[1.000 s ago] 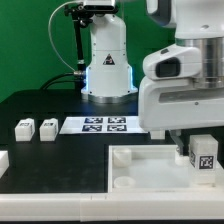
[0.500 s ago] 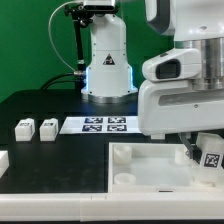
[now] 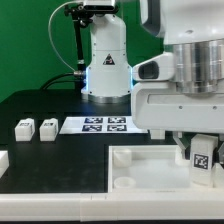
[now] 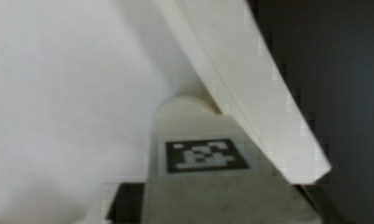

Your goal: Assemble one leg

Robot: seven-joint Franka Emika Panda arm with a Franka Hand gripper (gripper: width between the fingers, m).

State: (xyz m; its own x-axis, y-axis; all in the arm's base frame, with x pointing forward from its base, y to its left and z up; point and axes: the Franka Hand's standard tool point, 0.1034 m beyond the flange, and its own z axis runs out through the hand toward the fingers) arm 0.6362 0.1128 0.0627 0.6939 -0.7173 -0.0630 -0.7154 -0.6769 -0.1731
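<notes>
Robot gripper (image 3: 202,149) clenched on one leg (image 3: 203,160), upright in the tray's corner socket; next, probably opening to let go of it.

No words, numbers or brand names legible anywhere. Only signs present are a triangular warning sticker on the far robot arm and black-and-white square code tags. One sits on the face of the leg (image 3: 203,158) at the exterior view's right. The wrist view shows that leg (image 4: 205,155) close up, its tag pattern blurred. A grid of such tags is printed on the marker board (image 3: 105,124). The loose leg (image 3: 24,128) and the neighbour leg (image 3: 47,128) carry dark marks, too small to make out.
</notes>
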